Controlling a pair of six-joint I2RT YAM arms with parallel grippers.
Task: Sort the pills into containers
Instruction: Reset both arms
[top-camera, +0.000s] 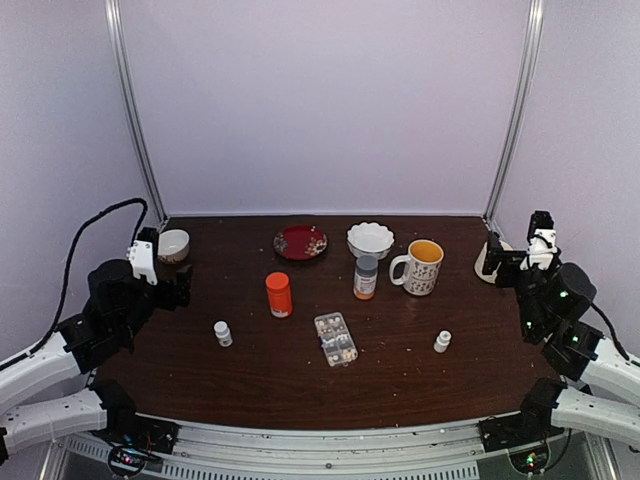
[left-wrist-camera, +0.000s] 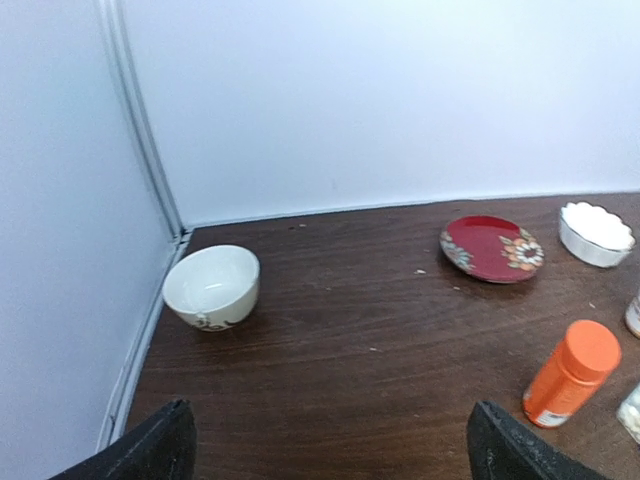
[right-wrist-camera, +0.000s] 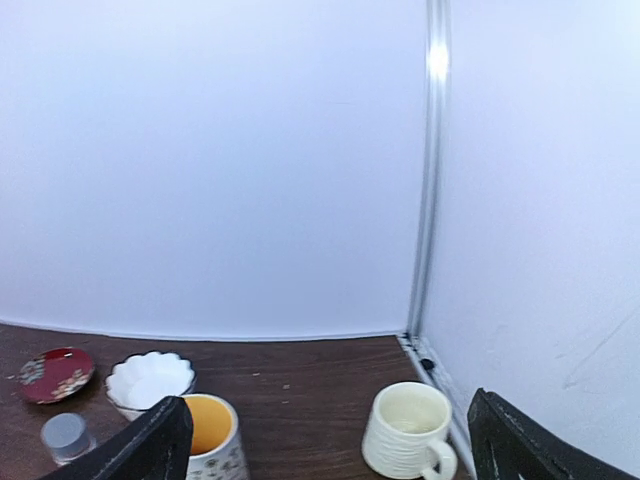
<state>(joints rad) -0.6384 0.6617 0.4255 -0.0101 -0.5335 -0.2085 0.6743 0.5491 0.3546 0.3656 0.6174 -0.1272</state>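
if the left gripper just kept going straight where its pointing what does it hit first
Probably nothing but bare table. The left gripper, fingers spread, aims through the gap between the white bowl and the red plate, toward the back wall. Depth is hard to judge from this view.

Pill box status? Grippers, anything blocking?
Left gripper open, empty, at left edge. Right gripper open, empty, at right edge. Pill box mid-table, neither gripper near it. Orange bottle beside it, apart.
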